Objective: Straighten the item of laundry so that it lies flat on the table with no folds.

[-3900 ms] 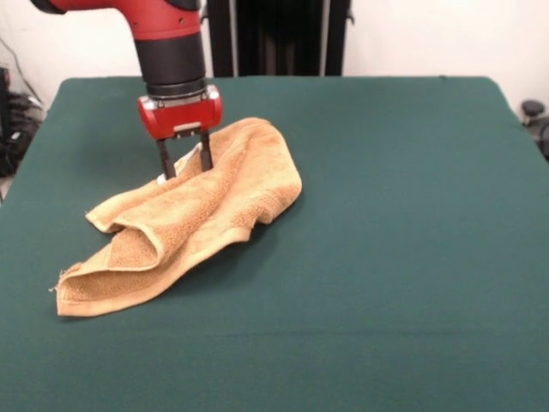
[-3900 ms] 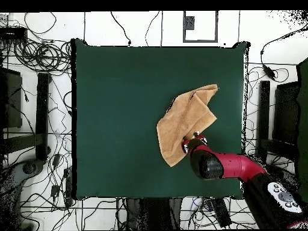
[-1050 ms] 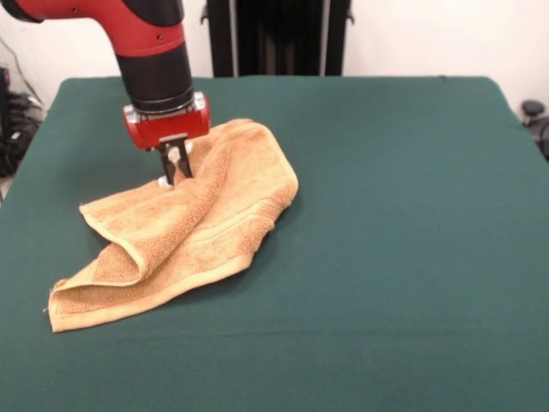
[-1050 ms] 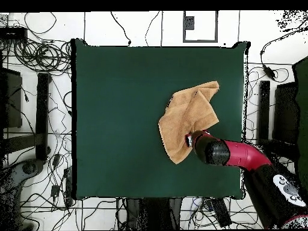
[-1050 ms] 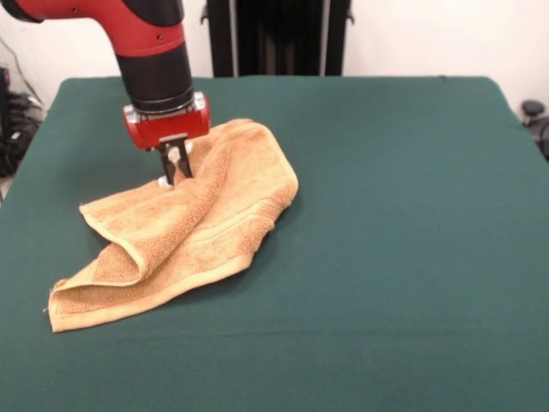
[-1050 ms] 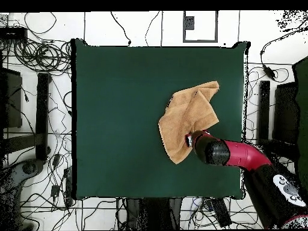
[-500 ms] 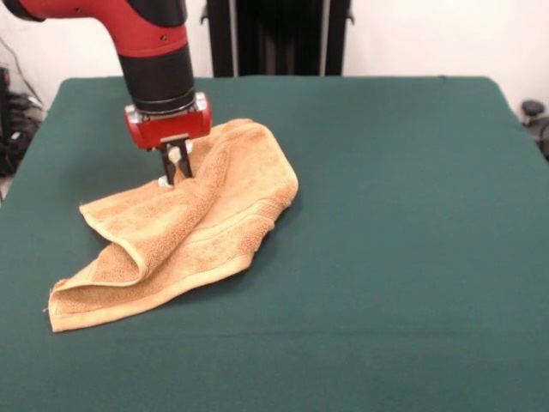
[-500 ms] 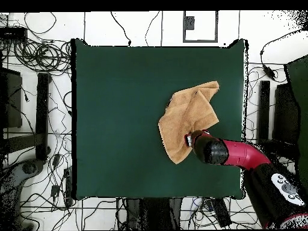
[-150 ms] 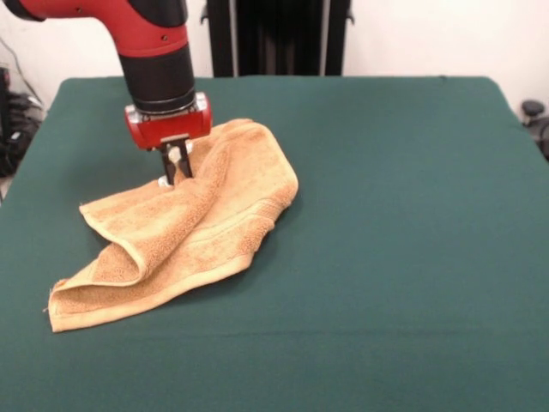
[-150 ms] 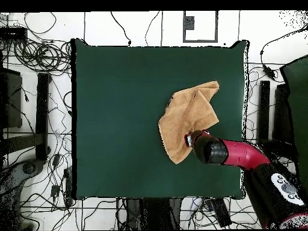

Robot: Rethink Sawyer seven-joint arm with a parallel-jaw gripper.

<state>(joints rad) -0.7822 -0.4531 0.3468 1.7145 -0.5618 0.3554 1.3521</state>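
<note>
Claw (image 9: 177, 168) pinched shut on towel (image 9: 184, 227) edge.
Lies crumpled and folded over itself on green worktop (image 9: 386, 215), left of centre in front view, one corner trailing toward near-left edge.

the red and black robot arm (image 9: 146, 43) was cut off by the top and left edges of the front view, and from overhead its wrist covered the gripper (image 9: 176, 172). the crumpled tan-orange terry-cloth towel (image 9: 184, 223) folded over itself, hiding its underside and the dark green cloth-covered table (image 9: 386, 215) beneath it.
</note>
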